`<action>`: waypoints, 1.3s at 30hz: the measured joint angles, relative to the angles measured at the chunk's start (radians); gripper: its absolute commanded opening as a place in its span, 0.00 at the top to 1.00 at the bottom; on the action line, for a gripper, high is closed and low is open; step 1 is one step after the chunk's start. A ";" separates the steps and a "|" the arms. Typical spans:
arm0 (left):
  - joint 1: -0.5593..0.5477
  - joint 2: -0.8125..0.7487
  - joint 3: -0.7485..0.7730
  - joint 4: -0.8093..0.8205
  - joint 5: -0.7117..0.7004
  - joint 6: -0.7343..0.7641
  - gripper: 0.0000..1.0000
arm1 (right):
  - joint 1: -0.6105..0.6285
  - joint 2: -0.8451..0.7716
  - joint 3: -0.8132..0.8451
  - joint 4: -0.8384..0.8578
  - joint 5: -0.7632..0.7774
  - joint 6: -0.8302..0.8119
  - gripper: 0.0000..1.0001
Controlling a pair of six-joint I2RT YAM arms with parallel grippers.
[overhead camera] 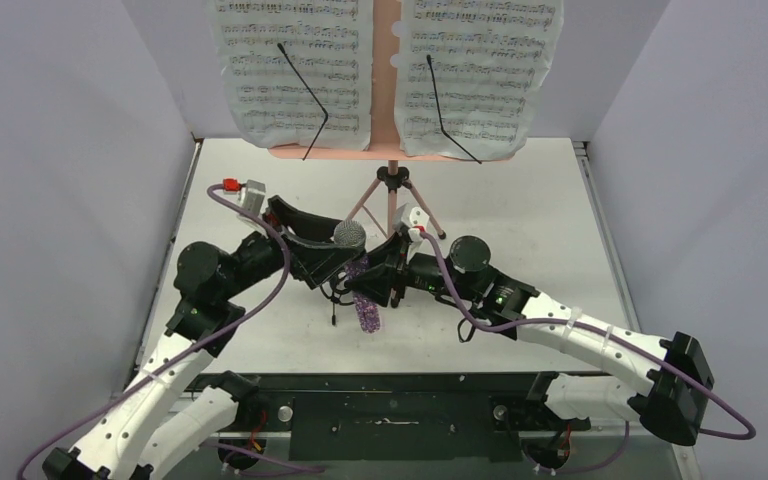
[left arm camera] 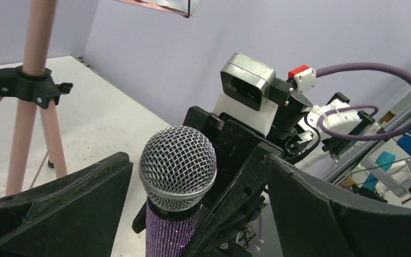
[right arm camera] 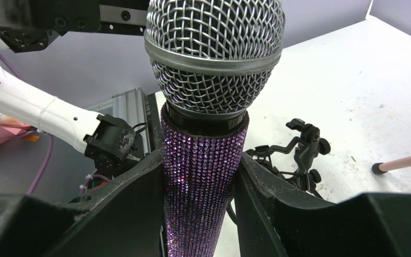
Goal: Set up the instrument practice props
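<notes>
While clamped mid-barrel, stands head-up at centre of the top view: purple glitter microphone, grey mesh head uppermost, sparkly barrel below. Gripped by right gripper, one black finger pressed to each side of the barrel in the right wrist view. Cannot tell whether the lower end touches the table.

Flanked at head height by left gripper, spread wide, one finger either side of the mesh head with a clear gap on both sides, touching nothing in the left wrist view. Left arm reaching in from lower left of the top view, right arm from lower right, wrists meeting at centre.

Just right of the barrel in the right wrist view, lying on the table: small black tripod mic holder, apart from the microphone.

Behind, at upper centre of the top view: pink tripod music stand, upright, legs splayed on the table just beyond the grippers. On its desk, two white sheet-music pages, one left, one right, each crossed by a thin black wire arm, with a bare pink strip between them.
</notes>
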 measured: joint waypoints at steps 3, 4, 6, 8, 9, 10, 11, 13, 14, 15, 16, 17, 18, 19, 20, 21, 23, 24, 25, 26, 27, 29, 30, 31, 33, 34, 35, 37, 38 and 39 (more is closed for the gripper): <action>-0.025 0.040 0.015 0.011 0.027 0.001 0.21 | 0.000 0.022 0.019 -0.003 -0.020 -0.002 0.95; -0.033 0.051 0.018 0.011 0.033 0.003 0.24 | 0.000 0.027 0.023 -0.005 -0.026 -0.002 0.95; -0.047 0.072 0.022 0.010 0.038 0.012 0.31 | 0.000 0.031 0.024 -0.010 -0.035 -0.003 0.95; -0.059 0.092 0.024 0.005 0.039 0.025 0.42 | 0.000 0.031 0.024 -0.018 -0.040 -0.003 0.95; -0.063 0.096 0.024 0.001 0.039 0.029 0.44 | 0.000 0.031 0.024 -0.019 -0.043 -0.004 0.95; -0.068 0.101 0.024 -0.009 0.035 0.040 0.47 | 0.000 0.031 0.024 -0.020 -0.047 -0.006 0.95; -0.070 0.103 0.025 -0.017 0.034 0.046 0.49 | 0.000 0.031 0.024 -0.021 -0.048 -0.006 0.95; -0.075 0.103 0.025 -0.032 0.031 0.061 0.56 | 0.001 0.031 0.025 -0.024 -0.053 -0.006 0.95; -0.077 0.103 0.026 -0.036 0.029 0.066 0.62 | 0.002 0.031 0.025 -0.027 -0.053 -0.007 0.94; -0.079 0.103 0.027 -0.042 0.027 0.072 0.68 | 0.002 0.031 0.025 -0.029 -0.053 -0.010 0.92; -0.080 0.103 0.028 -0.045 0.027 0.079 0.75 | 0.002 0.031 0.025 -0.031 -0.053 -0.010 0.85; -0.081 0.102 0.029 -0.049 0.027 0.084 0.82 | 0.002 0.031 0.025 -0.033 -0.052 -0.012 0.77; -0.082 0.101 0.029 -0.050 0.026 0.087 0.89 | 0.002 0.031 0.025 -0.034 -0.052 -0.014 0.69; -0.082 0.101 0.029 -0.050 0.026 0.091 0.96 | 0.002 0.031 0.025 -0.035 -0.051 -0.016 0.57; -0.083 0.100 0.029 -0.051 0.026 0.097 1.00 | 0.002 0.031 0.025 -0.036 -0.050 -0.018 0.43; -0.085 0.098 0.029 -0.053 0.024 0.105 1.00 | 0.003 0.031 0.026 -0.037 -0.047 -0.019 0.28; -0.087 0.092 0.029 -0.063 0.021 0.130 1.00 | 0.006 0.031 0.032 -0.043 -0.032 -0.014 0.15; -0.088 0.086 0.029 -0.068 0.019 0.143 1.00 | 0.006 0.031 0.037 -0.043 -0.021 -0.011 0.10; -0.088 0.079 0.029 -0.071 0.017 0.159 1.00 | 0.006 0.030 0.042 -0.044 -0.009 -0.010 0.06; -0.089 0.071 0.029 -0.072 0.014 0.176 1.00 | 0.006 0.029 0.046 -0.045 0.003 -0.009 0.02; -0.089 0.062 0.029 -0.072 0.012 0.194 1.00 | 0.006 0.027 0.048 -0.045 0.016 -0.007 0.00; -0.089 0.040 0.029 -0.071 0.008 0.236 1.00 | 0.006 0.014 0.048 -0.051 0.041 -0.003 0.08; -0.089 0.028 0.029 -0.068 0.009 0.262 1.00 | 0.006 0.007 0.048 -0.053 0.053 -0.003 0.09; -0.089 0.018 0.029 -0.064 0.010 0.283 1.00 | 0.006 -0.003 0.048 -0.056 0.064 0.000 0.10; -0.089 0.003 0.029 -0.048 0.014 0.327 1.00 | 0.006 -0.026 0.048 -0.060 0.087 0.003 0.10; -0.089 -0.002 0.031 -0.038 0.019 0.351 1.00 | 0.006 -0.041 0.048 -0.061 0.099 0.005 0.10; -0.089 -0.006 0.031 -0.023 0.025 0.376 1.00 | 0.006 -0.058 0.047 -0.061 0.111 0.005 0.10; -0.089 -0.008 0.038 0.000 0.043 0.426 1.00 | 0.006 -0.094 0.043 -0.060 0.136 0.005 0.10; -0.091 -0.008 0.045 0.005 0.053 0.453 1.00 | 0.006 -0.115 0.038 -0.059 0.151 0.005 0.10; -0.092 -0.006 0.058 0.007 0.072 0.488 1.00 | 0.006 -0.140 0.031 -0.059 0.168 0.005 0.10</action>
